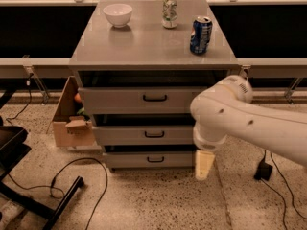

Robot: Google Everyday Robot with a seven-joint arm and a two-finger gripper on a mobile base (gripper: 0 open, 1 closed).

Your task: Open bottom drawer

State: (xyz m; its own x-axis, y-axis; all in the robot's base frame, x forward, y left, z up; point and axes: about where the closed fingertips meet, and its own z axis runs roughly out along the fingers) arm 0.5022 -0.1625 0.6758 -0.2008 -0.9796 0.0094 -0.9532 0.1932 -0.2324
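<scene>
A single camera covers the scene. It is set above and in front of the grey cabinet (153, 51) and faces forward and down, so both the cabinet top and the speckled floor (144, 200) are in frame. Range is moderate: the whole cabinet fits, with the bottom drawer (139, 160) low in the centre. The arm (254, 123) enters from the right edge, out by the cabinet, and the view holds still while it moves, so the camera looks fixed. The gripper (203, 166) hangs at lower centre-right, over the bottom drawer's right end.

White bowl (117, 14), silver can (169, 12), blue can (200, 35) on cabinet top (144, 49) (well apart); cardboard box (71, 124) beside cabinet.
</scene>
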